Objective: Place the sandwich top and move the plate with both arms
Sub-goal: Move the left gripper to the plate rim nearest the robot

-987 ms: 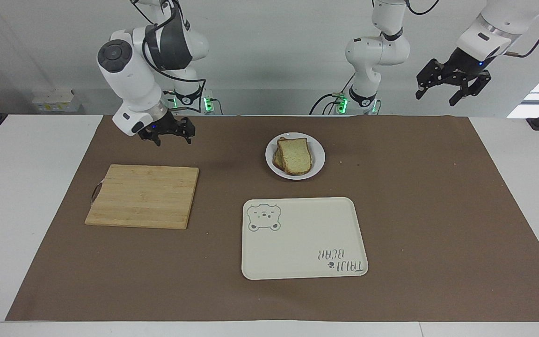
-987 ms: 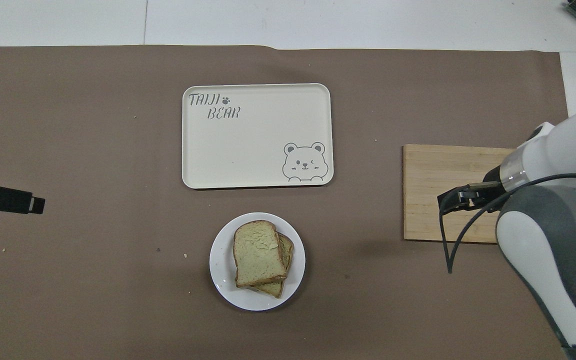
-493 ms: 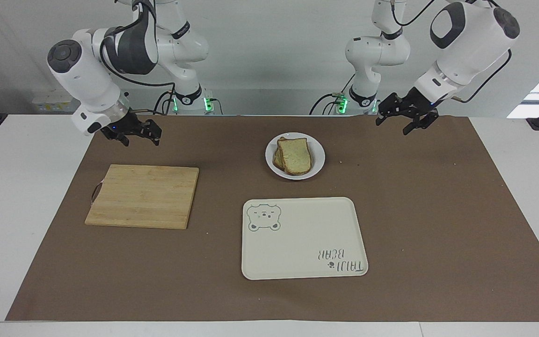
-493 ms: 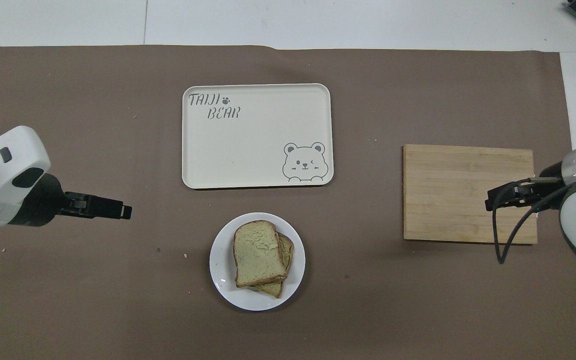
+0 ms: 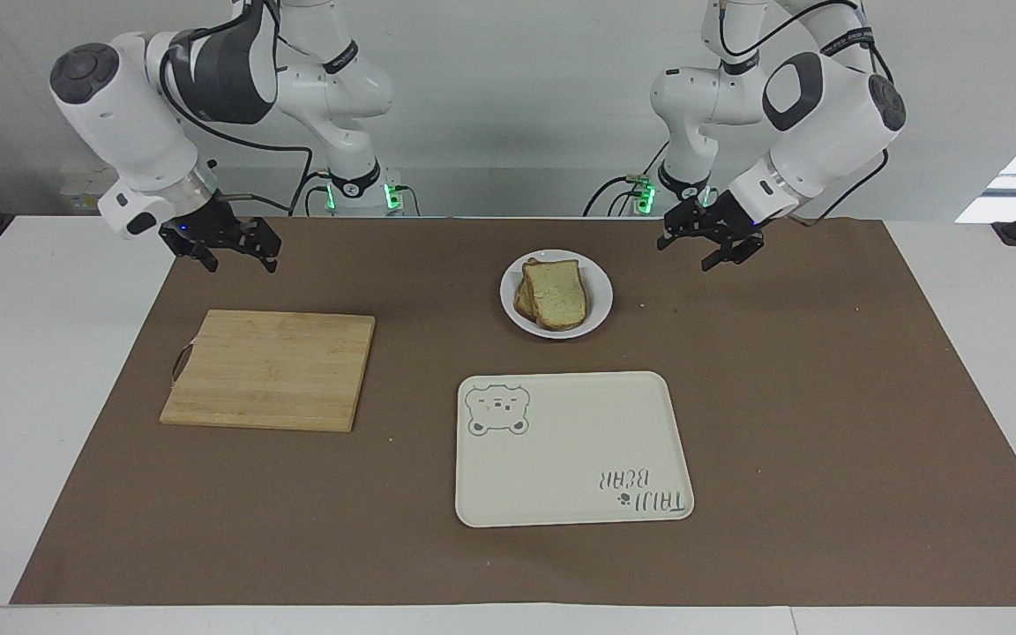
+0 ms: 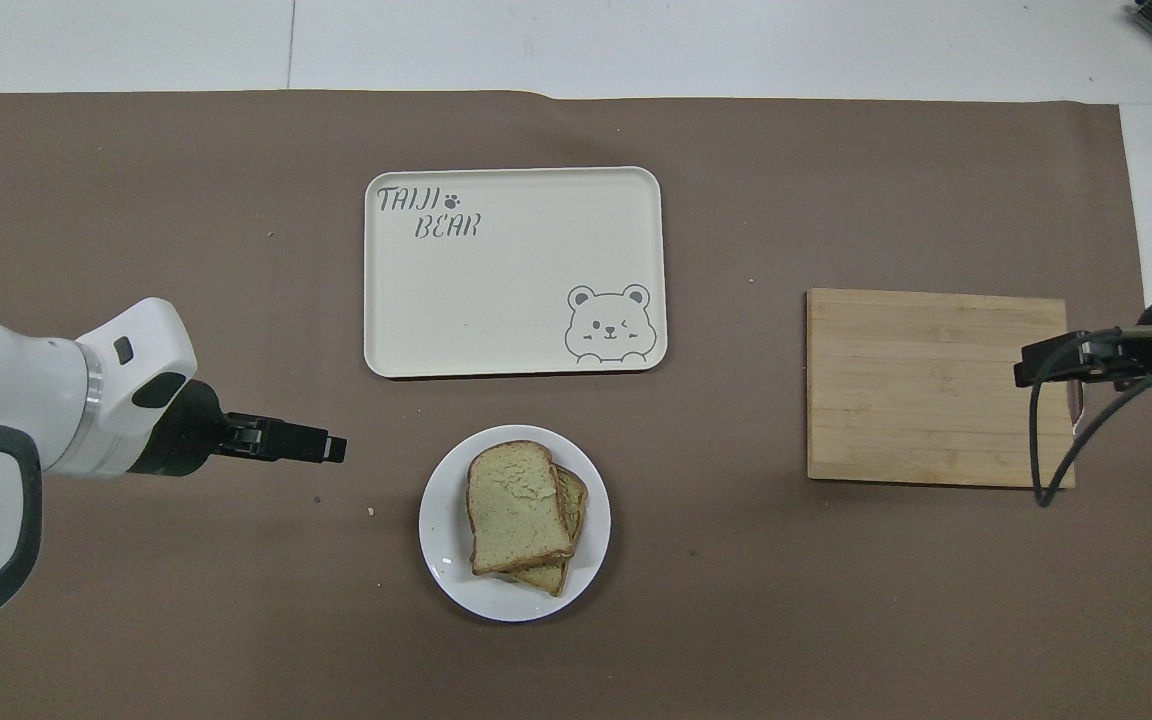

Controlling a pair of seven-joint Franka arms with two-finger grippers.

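The small white plate (image 5: 598, 310) (image 6: 446, 570) rests on the brown mat, nearer to the robots than the tray. On it the sandwich top (image 5: 558, 291) (image 6: 516, 505), a plain crusted slice, lies flat over another slice whose edge peeks out. My left gripper (image 5: 687, 251) (image 6: 331, 450) hangs open and empty over the mat beside the plate, toward the left arm's end, not touching it. My right gripper (image 5: 242, 263) (image 6: 1028, 368) is open and empty in the air, over the cutting board's edge at the right arm's end.
A cream bear-print tray (image 5: 574, 511) (image 6: 516, 355) lies farther from the robots than the plate. A bamboo cutting board (image 5: 270, 369) (image 6: 926, 385) sits toward the right arm's end. The brown mat (image 5: 825, 397) covers the middle of the white table.
The left gripper came down and swung in toward the plate. The right gripper drew away from the middle toward its own end of the table. Plate and bread stayed put.
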